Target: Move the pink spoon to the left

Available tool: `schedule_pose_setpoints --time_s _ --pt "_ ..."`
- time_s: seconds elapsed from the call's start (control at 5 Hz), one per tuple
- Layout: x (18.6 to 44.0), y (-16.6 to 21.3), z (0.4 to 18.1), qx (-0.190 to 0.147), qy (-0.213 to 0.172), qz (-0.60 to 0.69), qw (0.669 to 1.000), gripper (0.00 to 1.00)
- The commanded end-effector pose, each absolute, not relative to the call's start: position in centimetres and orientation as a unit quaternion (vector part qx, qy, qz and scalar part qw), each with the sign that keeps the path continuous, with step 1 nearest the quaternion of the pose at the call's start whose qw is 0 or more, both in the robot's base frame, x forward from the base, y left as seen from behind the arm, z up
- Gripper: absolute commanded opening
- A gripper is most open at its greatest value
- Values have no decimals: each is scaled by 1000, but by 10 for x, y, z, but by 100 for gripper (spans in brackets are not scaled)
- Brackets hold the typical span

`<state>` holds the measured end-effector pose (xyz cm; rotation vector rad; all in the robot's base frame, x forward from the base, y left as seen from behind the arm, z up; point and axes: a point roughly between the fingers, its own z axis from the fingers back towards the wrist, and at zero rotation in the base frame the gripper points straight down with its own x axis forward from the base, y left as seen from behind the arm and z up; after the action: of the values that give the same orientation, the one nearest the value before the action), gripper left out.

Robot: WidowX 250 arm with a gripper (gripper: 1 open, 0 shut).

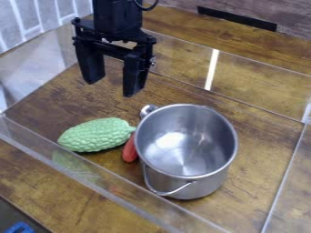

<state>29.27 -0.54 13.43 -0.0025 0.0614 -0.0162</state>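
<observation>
View: we have one camera view, looking down at an angle on a wooden surface (243,100) inside a clear-walled enclosure.
Tool: we see the black tool (112,77) in the upper left part of the view, pointing down, its two fingers spread apart with nothing between them. It hangs above the wood, well apart from the three things below it.
Fingers: we see the left finger (90,65) and the right one (134,77) as dark, flat bars; the right one reaches lower in the picture.
Pink spoon: we see only a small reddish-pink piece of the pink spoon (129,151), wedged in the gap between the green vegetable and the pot, at the pot's left side. It stands roughly upright in the picture, and we cannot tell which end is the bowl. It seems to touch both neighbours.
Green vegetable: we see a bumpy green vegetable (95,136) lying on its side, left of the pot, its pointed end toward the spoon.
Pot: we see a round steel pot (185,150) in the lower middle, open at the top, with a wire handle hanging at its near side and a small knob at its upper left rim.
Walls: we see a clear wall (49,155) running along the near left edge.
</observation>
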Motion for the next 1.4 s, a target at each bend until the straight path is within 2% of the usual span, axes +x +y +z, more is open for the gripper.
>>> schedule_pose_setpoints --time_s 0.0,0.2,0.4,0.8,1.2 --pt "293 -5 134 0 31 -7 999 100" --pt "296 -3 133 5 30 -6 1000 100" --pt "299 -1 140 21 24 -1 1000 100" --pt "298 -14 152 24 15 -7 1000 100" --pt "299 2 154 36 7 3 999 100"
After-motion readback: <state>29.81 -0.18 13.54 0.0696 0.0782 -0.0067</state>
